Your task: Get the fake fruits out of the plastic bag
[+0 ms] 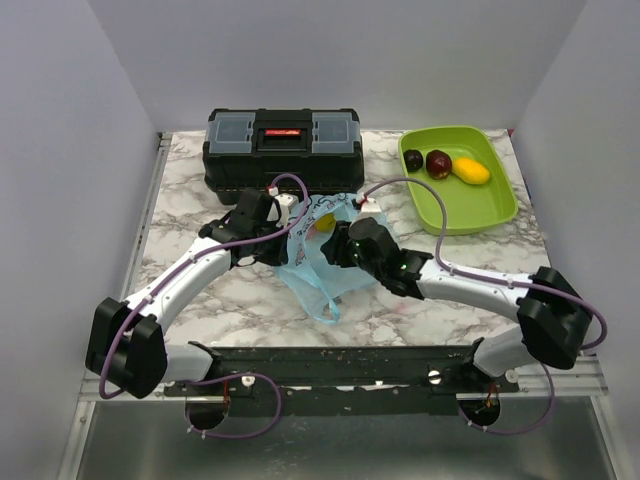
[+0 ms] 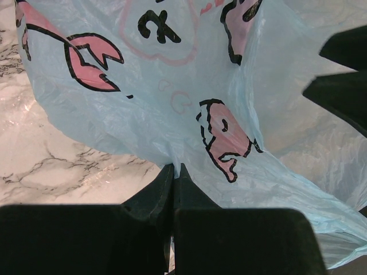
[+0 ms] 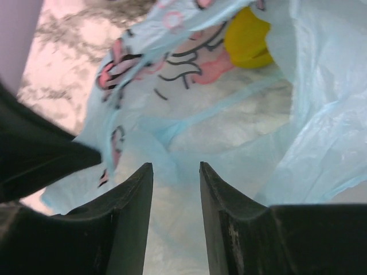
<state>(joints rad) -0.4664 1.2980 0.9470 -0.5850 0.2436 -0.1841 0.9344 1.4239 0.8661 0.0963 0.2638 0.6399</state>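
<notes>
**Left gripper** (image 2: 174, 172): jaws fully closed, pinching a fold of the plastic bag (image 2: 172, 109) at the bag's left side.

**Right gripper** (image 3: 176, 183): jaws partly apart, tips pushed into the bag from the right. Bag film fills the gap between the fingers, but no pinch on it can be confirmed.

**Surroundings**
- The two grippers face each other across the bag, and each shows as a dark shape at the edge of the other's wrist view.
- Beyond the right gripper's tips, creased film runs across the way to the yellow fruit (image 3: 248, 37). This fruit sits inside the bag at its far side, with printed film overlapping its left edge.
- The bag lies at the centre of the marble table (image 1: 250, 300).
- A black toolbox (image 1: 282, 150) stands just beyond the bag, on the far side.
- A green tray (image 1: 480, 215) sits at the far right, apart from the bag.
- The tray holds a dark purple fruit (image 1: 412, 160), a dark red fruit (image 1: 438, 163) and a yellow-orange fruit (image 1: 471, 171) (in a row along its far end).

**Bag appearance**
- The film is thin, translucent, light blue and heavily crinkled.
- It is printed with pink figures outlined in black.
- One loop handle trails toward the near edge.
</notes>
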